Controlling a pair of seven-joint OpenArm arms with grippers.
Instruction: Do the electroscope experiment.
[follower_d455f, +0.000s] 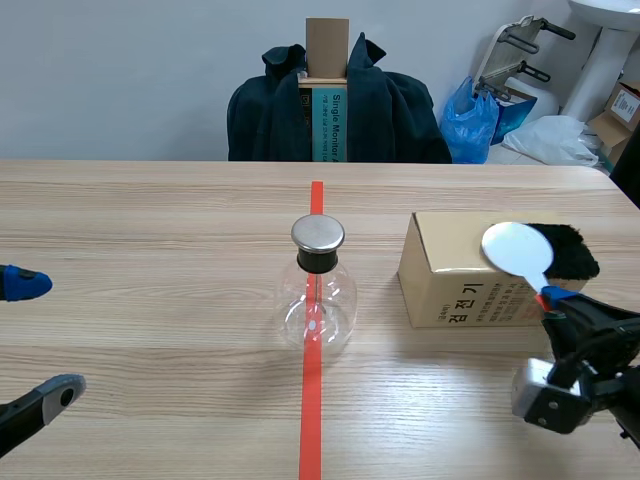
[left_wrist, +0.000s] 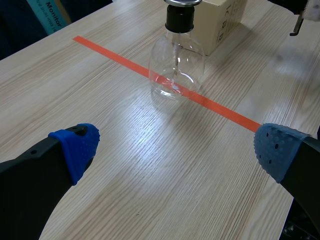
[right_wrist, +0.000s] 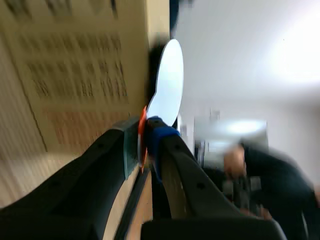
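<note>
R end effector (follower_d455f: 548, 297) is clamped on the disc (follower_d455f: 515, 250), held up over the box (follower_d455f: 450, 285) — the flask (follower_d455f: 316, 300) stands on the counter (follower_d455f: 150, 220) to its left, astride the tape line (follower_d455f: 312, 430), so R arm looks nearer than the wide-spread L end effector (follower_d455f: 40, 337).

**Colours on and around the table**

The table (follower_d455f: 150, 300) is pale wood with a fine streaked grain, crossed by an orange-red tape line (follower_d455f: 312, 420). The flask (follower_d455f: 315, 305) is clear glass with a black neck and a silver cap (follower_d455f: 318, 233). The box (follower_d455f: 440, 270) is tan cardboard with black lettering. The furry tuft (follower_d455f: 572, 250) is black. The paddle (follower_d455f: 515, 248) is white with an orange handle. The left gripper (left_wrist: 177, 150) is black with blue dotted pads (left_wrist: 77, 145). The right gripper (right_wrist: 145, 137) is black, with one pad blue and the other grey-green. The jacket (follower_d455f: 400, 110) is dark navy, and the bag (follower_d455f: 470, 120) is blue.
</note>
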